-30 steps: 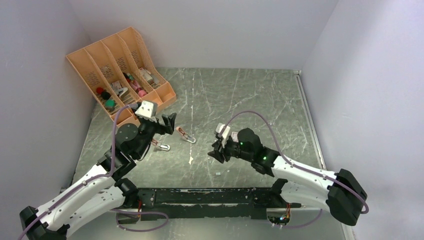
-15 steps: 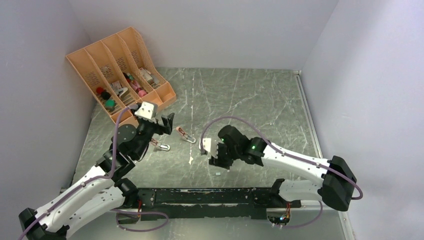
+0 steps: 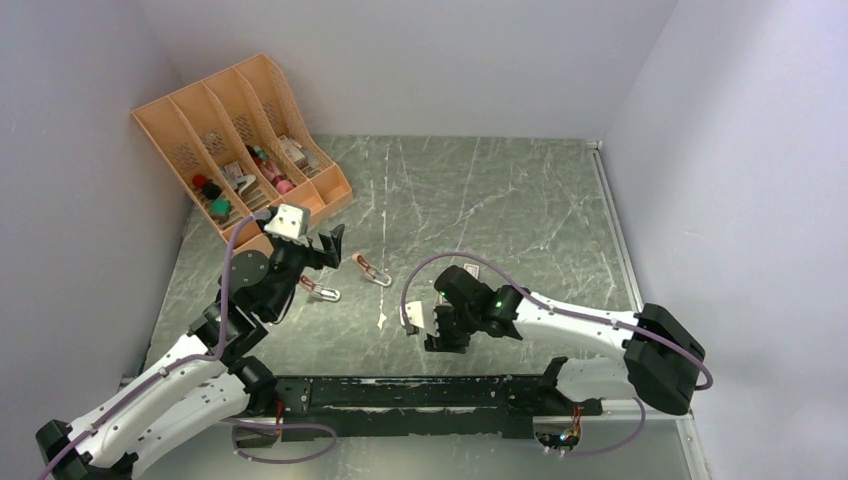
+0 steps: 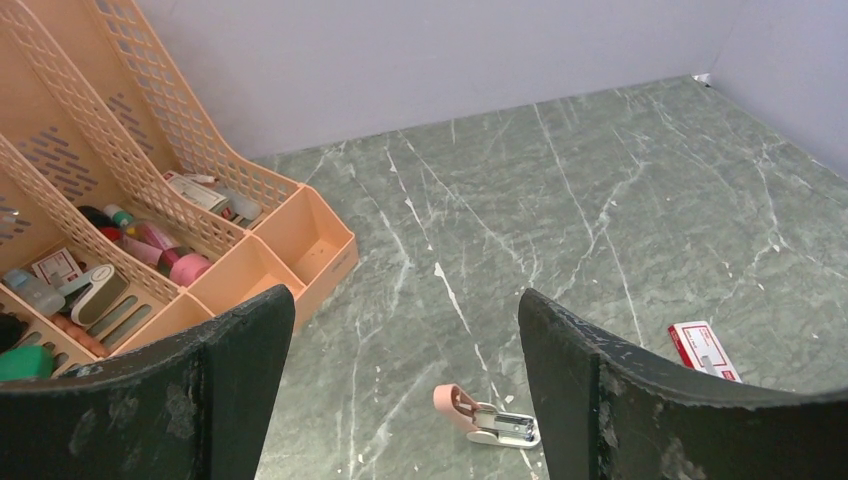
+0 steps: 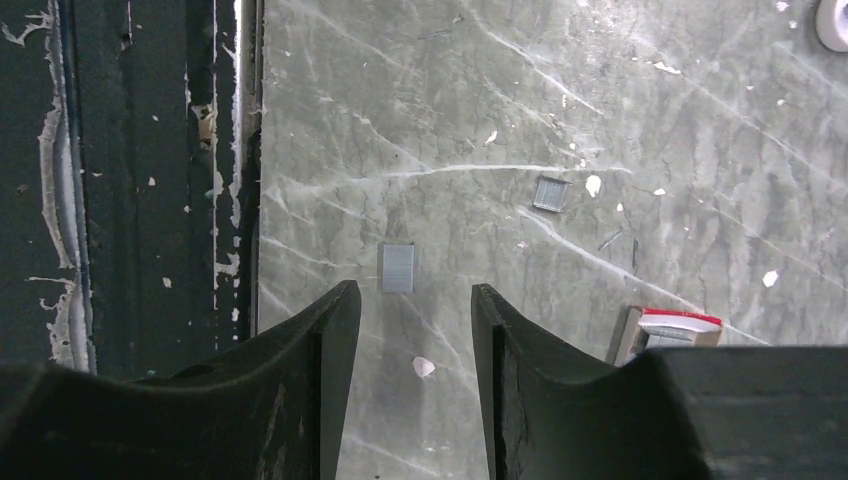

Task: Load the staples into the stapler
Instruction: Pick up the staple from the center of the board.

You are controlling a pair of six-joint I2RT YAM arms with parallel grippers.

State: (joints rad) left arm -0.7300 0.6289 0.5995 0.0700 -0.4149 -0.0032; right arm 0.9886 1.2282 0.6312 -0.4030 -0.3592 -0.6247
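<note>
Two short silvery strips of staples lie on the green marble table. One strip (image 5: 397, 268) is just beyond my right gripper's (image 5: 415, 292) tips; the other (image 5: 551, 193) is further out. That gripper (image 3: 443, 342) points down near the front rail, open with nothing between its fingers. The red-and-white staple box (image 5: 668, 330) lies beside the right finger and also shows in the left wrist view (image 4: 705, 350). A pink stapler (image 4: 490, 418) lies opened out on the table below my left gripper (image 4: 400, 400), which hangs wide open and empty (image 3: 322, 250). Two pink staplers (image 3: 372, 268) (image 3: 322, 292) show from above.
An orange desk organiser (image 3: 240, 150) with several slots of small items stands at the back left (image 4: 150, 250). The black mounting rail (image 3: 430, 392) runs along the near edge, close to the right gripper (image 5: 150, 200). Grey walls enclose the table.
My right arm has swung left and toward the near edge, its gripper turning down over the staple strip. The left arm has hardly moved.
</note>
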